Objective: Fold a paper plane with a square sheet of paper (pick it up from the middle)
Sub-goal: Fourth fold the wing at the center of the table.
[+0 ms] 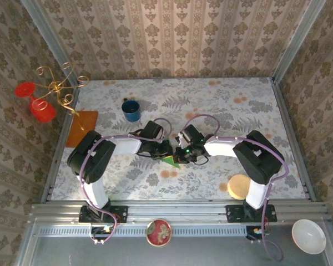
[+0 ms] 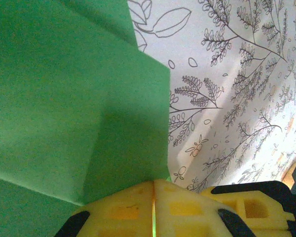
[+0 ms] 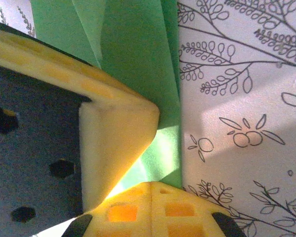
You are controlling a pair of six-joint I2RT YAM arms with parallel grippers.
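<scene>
Both arms reach inward and meet at the middle of the table point(image 1: 238, 111), which is covered with a floral-patterned cloth. The green paper point(image 1: 171, 161) lies at that meeting point, a small pointed portion showing just near of the two wrists. The left wrist view shows it folded, with several overlapping layers and angled creases, its lower edge running down to the fingertips. The left gripper point(image 2: 153, 197) has its yellow fingers pressed together, a sliver of green showing in the seam between them; it is clamped on the green paper. The right gripper point(image 3: 152, 200) likewise has its fingers brought together with no gap, and the green paper runs straight into their tips, so it appears pinched there as well. In the right wrist view one yellow finger of the left gripper sits just to the left, resting on the same paper, so the two grippers are close beside each other. Other items noted: a blue mug point(image 1: 131, 110) stands far of the grippers and slightly left; an orange-brown sheet point(image 1: 81, 128) lies at the left edge of the table; a tan round disc point(image 1: 239, 186) sits near the right arm's base. All three are well apart from the green paper.
</scene>
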